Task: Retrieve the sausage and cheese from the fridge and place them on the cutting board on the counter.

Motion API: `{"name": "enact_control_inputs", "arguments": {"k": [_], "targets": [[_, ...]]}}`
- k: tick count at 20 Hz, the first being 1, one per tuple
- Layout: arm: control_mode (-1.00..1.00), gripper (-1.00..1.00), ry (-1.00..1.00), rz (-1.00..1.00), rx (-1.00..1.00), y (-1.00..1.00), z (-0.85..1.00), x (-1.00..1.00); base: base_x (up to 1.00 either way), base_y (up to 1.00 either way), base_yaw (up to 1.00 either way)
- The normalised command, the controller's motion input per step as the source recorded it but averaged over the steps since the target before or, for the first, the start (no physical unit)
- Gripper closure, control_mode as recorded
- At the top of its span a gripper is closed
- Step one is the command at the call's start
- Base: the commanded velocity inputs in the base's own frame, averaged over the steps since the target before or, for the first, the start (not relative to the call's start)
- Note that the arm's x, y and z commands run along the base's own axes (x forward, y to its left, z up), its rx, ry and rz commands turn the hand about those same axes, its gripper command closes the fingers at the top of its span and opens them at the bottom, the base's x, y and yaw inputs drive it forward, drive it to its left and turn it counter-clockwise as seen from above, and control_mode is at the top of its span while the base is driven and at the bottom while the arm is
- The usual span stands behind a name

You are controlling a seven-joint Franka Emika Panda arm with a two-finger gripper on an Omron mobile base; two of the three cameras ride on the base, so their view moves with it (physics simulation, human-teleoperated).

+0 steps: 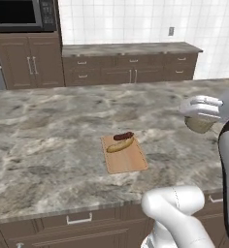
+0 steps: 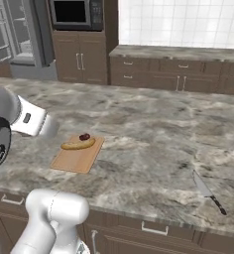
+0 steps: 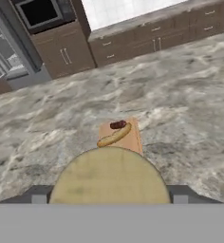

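The cheese [image 3: 109,175], a tan round puck, sits between my gripper's [image 3: 109,198] dark finger tips, and the gripper is shut on it. In the left base view the gripper [image 1: 202,118] hovers with the cheese [image 1: 198,126] above the counter [image 1: 48,126], to the right of the cutting board [image 1: 128,162]. The dark red sausage [image 1: 123,136] lies on the board's far end. The sausage [image 2: 84,137] and board [image 2: 74,159] also lie left of centre in the right base view. In the hand view the board [image 3: 134,138] with the sausage [image 3: 117,125] lies just beyond the cheese.
A yellow curved banana-like item [image 1: 120,145] lies on the board beside the sausage. A knife [image 2: 208,191] rests on the counter near its front right edge. The fridge [image 2: 10,34] stands open at the far left, next to a microwave [image 2: 74,12] and dark cabinets.
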Motion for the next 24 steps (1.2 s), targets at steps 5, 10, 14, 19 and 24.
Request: {"name": "enact_control_inputs", "arguments": {"k": [5, 10, 14, 19, 24], "targets": [[-1.00, 1.00, 0.42, 0.24, -0.09, 0.02, -0.71, 1.00, 0.00, 0.00, 0.00], [-1.00, 1.00, 0.16, 0.30, -0.25, 0.41, -0.83, 1.00, 0.00, 0.00, 0.00], [-1.00, 1.00, -0.04, 0.17, -0.32, 0.29, -0.87, 0.81, 0.00, 0.00, 0.00], [-1.00, 1.00, -0.06, 0.08, -0.21, 0.00, -0.75, 0.80, 0.00, 0.00, 0.00], [-1.00, 1.00, 0.01, 0.07, 0.03, 0.00, -0.41, 0.92, 0.00, 0.00, 0.00]]}}
